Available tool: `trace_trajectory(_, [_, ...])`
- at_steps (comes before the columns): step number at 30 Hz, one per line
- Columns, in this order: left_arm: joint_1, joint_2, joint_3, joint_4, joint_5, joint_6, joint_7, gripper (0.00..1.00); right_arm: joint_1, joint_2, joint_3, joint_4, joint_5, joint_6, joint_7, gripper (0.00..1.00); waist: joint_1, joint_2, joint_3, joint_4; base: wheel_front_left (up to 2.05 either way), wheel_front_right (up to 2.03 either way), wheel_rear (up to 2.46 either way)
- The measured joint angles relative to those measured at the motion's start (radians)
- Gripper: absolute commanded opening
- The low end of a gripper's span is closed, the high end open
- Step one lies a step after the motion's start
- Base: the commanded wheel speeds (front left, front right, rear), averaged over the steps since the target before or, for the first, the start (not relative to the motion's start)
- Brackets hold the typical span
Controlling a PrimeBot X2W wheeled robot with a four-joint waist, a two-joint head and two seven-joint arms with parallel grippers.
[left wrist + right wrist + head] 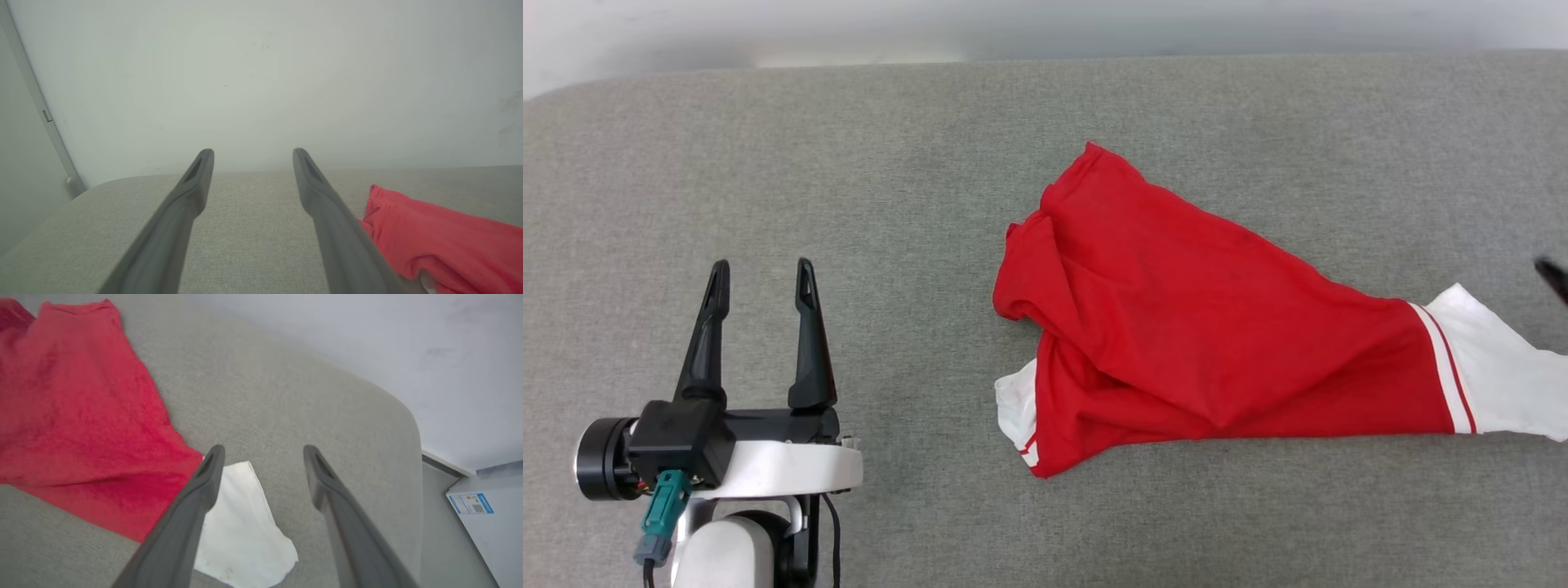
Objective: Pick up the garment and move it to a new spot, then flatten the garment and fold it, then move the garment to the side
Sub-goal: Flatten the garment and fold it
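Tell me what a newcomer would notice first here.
The red garment lies crumpled on the grey cushion, right of centre, with one white sleeve trailing right. The left gripper sits at lower left, jaws open and empty. The right gripper hangs by that sleeve, jaws apart, gripping nothing.

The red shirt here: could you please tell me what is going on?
The robot is working on the garment, which lies crumpled on the grey padded surface, not yet flattened. Neither gripper holds it: the left gripper stands open to its left, the right gripper open over its white sleeve.
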Motion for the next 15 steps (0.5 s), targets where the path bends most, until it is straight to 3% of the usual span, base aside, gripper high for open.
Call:
trace_trajectory(3, [0.002, 0.000, -0.004, 0.000, -0.001, 0.000, 0.000, 1.00, -0.075, 0.005, 0.005, -0.111, -0.014, 0.000, 0.095, 1.00, 0.0000, 0.0000, 0.003, 0.009, 0.00, 0.00, 0.00])
trace_trajectory(7, [0.000, 0.000, -0.007, -0.002, -0.003, 0.000, 0.000, 1.00, -0.214, 0.024, 0.121, -0.192, -0.006, 0.000, 0.255, 1.00, 0.0000, 0.0000, 0.021, 0.018, 0.00, 0.00, 0.00])
trace_trajectory(15, [-0.043, 0.000, -0.033, -0.007, -0.013, 0.001, 0.000, 1.00, -0.531, 0.129, 0.421, -0.070, 0.002, 0.000, 0.542, 1.00, 0.0000, 0.0000, 0.084, 0.044, 0.00, 0.00, 0.00])
